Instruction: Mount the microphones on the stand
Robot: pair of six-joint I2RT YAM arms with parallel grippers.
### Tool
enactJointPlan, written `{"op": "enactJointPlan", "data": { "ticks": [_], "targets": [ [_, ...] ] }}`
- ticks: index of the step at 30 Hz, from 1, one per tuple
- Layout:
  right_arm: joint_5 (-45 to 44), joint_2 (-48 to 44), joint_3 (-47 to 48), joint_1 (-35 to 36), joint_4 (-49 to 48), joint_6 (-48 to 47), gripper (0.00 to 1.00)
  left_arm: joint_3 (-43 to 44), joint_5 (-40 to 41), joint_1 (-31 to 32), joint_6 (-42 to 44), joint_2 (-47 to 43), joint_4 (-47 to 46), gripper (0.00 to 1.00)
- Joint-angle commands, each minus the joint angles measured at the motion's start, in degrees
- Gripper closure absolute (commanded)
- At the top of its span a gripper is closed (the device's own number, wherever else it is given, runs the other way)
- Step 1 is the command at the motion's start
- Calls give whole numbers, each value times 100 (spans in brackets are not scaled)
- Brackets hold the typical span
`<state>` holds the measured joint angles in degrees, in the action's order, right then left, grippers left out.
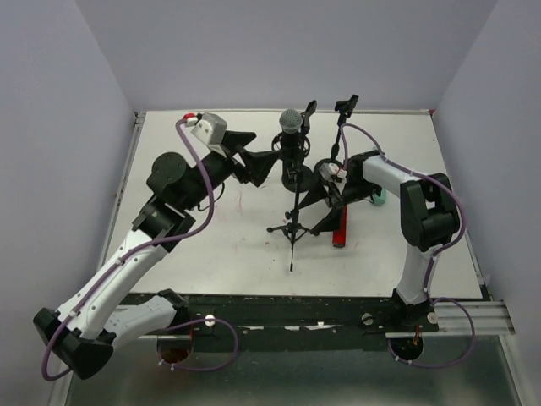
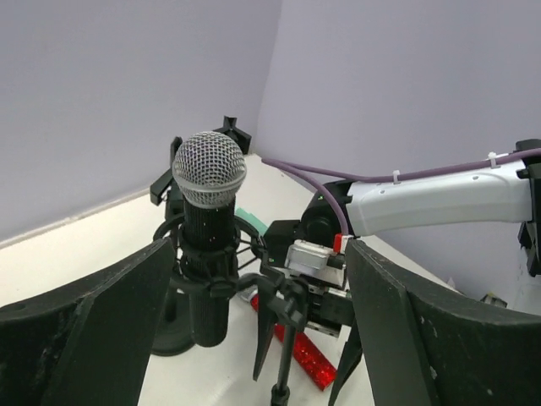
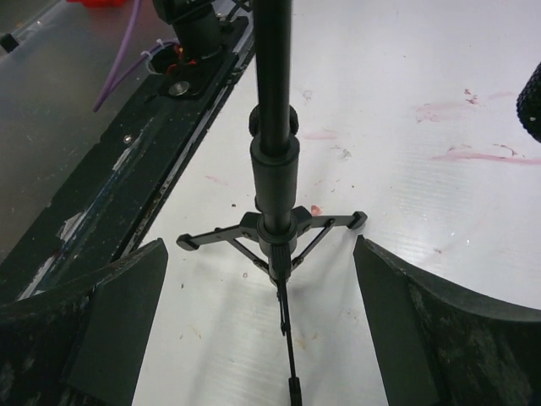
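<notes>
The black microphone (image 1: pixel 291 121) with a silver mesh head stands upright in a ring holder of the stand (image 1: pixel 292 227); it also shows in the left wrist view (image 2: pixel 209 178). The red microphone (image 1: pixel 341 228) lies on the table right of the tripod, also visible from the left wrist (image 2: pixel 309 359). The mint-green microphone (image 1: pixel 380 197) lies mostly hidden behind my right arm. My left gripper (image 1: pixel 264 165) (image 2: pixel 254 355) is open and empty, just left of the black microphone. My right gripper (image 1: pixel 325 207) (image 3: pixel 262 338) is open and empty, facing the stand pole (image 3: pixel 273 127) above its tripod legs.
Two empty black clips (image 1: pixel 310 110) (image 1: pixel 345 105) stick up on separate stands behind the tripod. A round black base (image 2: pixel 173 338) sits under the black microphone. The white table (image 1: pixel 220 254) has a black rail (image 3: pixel 127 178) along its near edge and purple walls behind.
</notes>
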<state>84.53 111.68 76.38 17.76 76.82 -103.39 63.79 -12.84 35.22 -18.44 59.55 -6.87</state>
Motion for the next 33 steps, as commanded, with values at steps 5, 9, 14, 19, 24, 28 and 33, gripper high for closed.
{"op": "enactJointPlan", "data": {
  "ticks": [5,9,14,19,24,28,33],
  "targets": [
    [-86,-400,-44,-80,448,-119,3,-1875,362,-15,-334,-1392,-594,10],
    [-147,-620,-395,-27,19,230,7,-3413,361,72,-932,-1815,-1569,13],
    [-612,-998,-957,114,-1919,2160,11,-4497,870,511,-1154,-1728,-2660,14],
    [-1281,-1639,-1836,272,-4250,4202,9,-4349,1169,652,-1197,-1131,-2653,13],
    [-1299,-1764,-1846,263,-4140,4056,8,-4226,1503,661,-1338,-796,-2591,13],
    [-1290,-1755,-1802,263,-4096,4073,8,-3981,1924,661,-1522,-638,-2162,12],
    [-1404,-1842,-1706,263,-4165,4370,9,-3147,2155,591,-1909,81,-1354,13]
  ]
}}
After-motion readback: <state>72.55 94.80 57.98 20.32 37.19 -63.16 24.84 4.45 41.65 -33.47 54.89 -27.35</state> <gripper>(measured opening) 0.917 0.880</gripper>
